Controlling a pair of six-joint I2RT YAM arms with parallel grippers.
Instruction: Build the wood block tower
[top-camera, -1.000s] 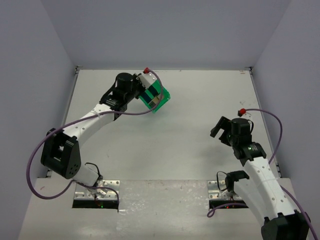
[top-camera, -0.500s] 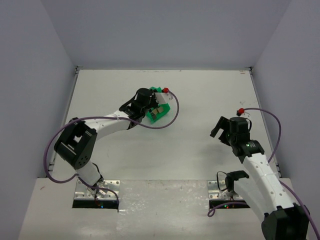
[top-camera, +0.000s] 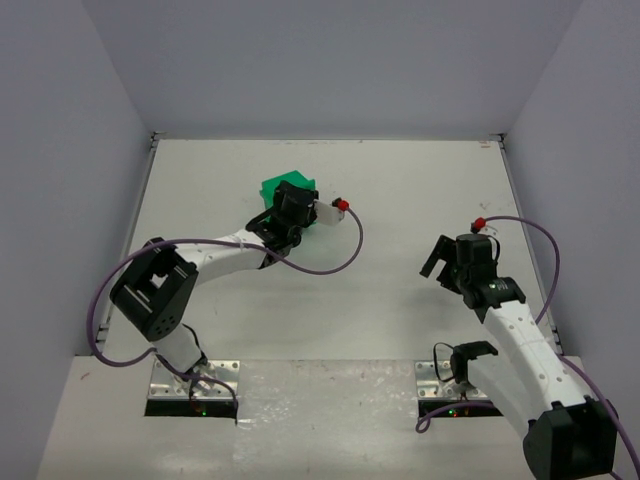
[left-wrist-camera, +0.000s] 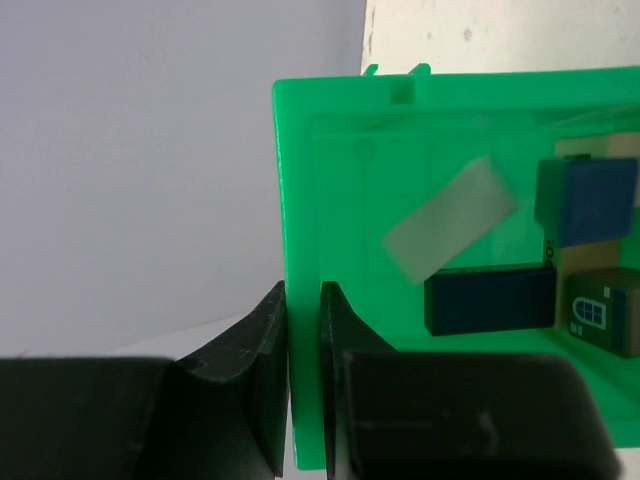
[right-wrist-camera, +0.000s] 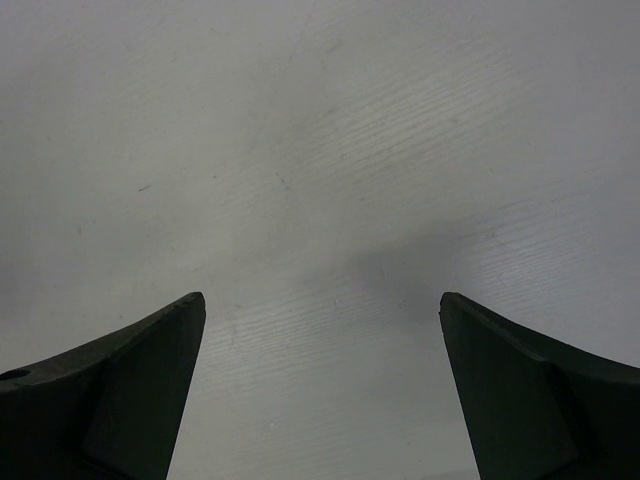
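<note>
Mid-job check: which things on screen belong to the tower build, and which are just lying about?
Belongs to the job:
- wood blocks, dark blue and tan, inside the green bin
- left gripper, fingers clamped on the bin's wall
- right gripper, open above the table

Not tower parts:
- green bin, only the container
- table

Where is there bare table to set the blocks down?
The table is bare between the bin and the right gripper, and across the near middle between the arms. Crowded only around the bin, clamped by the left gripper, with blocks inside.
</note>
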